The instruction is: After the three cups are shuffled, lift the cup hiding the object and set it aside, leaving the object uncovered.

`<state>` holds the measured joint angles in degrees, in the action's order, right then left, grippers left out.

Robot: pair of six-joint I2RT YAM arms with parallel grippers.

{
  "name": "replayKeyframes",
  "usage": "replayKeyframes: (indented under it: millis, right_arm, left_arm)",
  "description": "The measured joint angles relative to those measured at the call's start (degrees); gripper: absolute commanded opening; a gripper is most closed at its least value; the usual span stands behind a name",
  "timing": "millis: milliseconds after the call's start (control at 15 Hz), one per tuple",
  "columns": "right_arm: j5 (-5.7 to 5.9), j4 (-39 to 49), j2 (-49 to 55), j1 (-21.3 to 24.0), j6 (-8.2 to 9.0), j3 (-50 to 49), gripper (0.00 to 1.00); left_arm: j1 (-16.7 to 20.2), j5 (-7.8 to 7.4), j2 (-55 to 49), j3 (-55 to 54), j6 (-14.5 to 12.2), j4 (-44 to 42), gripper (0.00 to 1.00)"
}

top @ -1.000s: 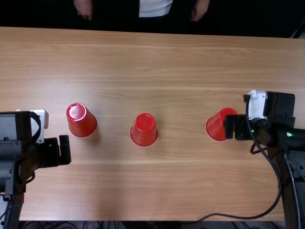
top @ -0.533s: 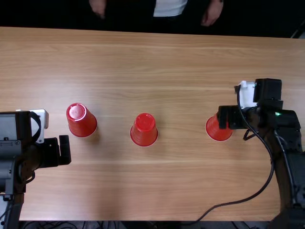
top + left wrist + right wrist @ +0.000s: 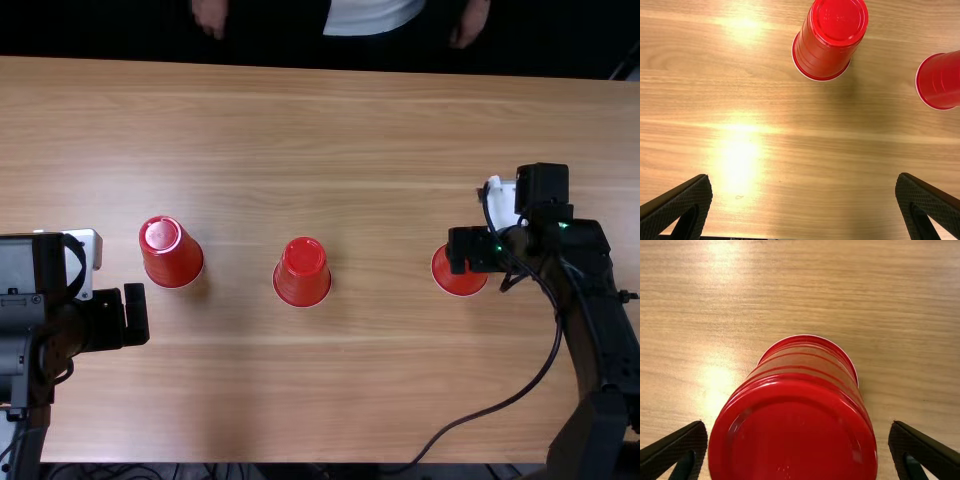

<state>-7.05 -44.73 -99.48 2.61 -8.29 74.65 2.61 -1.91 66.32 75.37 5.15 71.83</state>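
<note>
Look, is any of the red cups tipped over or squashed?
No, nothing looks wrong. The left cup, the middle cup and the right cup all stand upside down in a row on the table. None is tipped or squashed.

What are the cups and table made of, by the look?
Left cup, middle cup and right cup: likely thin moulded plastic, glossy red; sheen on the flat bases, ridged rings round the wall, white rim edge. Table: wood or wood-look laminate, light brown, satin; grain lines run along it and lamp glare reflects softly. Solid or veneer cannot be told.
</note>
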Motion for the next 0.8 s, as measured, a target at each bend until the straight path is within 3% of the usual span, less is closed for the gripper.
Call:
replayKeyframes:
  millis: [67, 200, 467, 733, 800]
  right_arm:
    - [-0.02, -0.04, -0.07, 0.00, 0.04, 0.02, 0.61]
    - [-0.02, -0.02, -0.57, -0.09, 0.11, 0.00, 0.38]
    - [-0.26, -0.07, -0.98, -0.61, 0.57, 0.02, 0.17]
    - [-0.44, -0.57, 4.11, -1.14, 0.98, 0.00, 0.16]
    - [-0.46, -0.61, 7.19, -1.14, 1.81, 0.00, 0.16]
  left_arm:
    - [0.00, -0.02, 0.00, 0.00, -0.02, -0.02, 1.00]
    - [0.00, 0.00, 0.00, 0.00, -0.02, -0.02, 1.00]
    - [0.02, -0.02, 0.00, 0.00, 0.02, 0.00, 1.00]
    - [0.02, 0.00, 0.00, 0.00, 0.00, 0.00, 1.00]
    - [0.00, -0.02, -0.02, 0.00, 0.00, -0.02, 1.00]
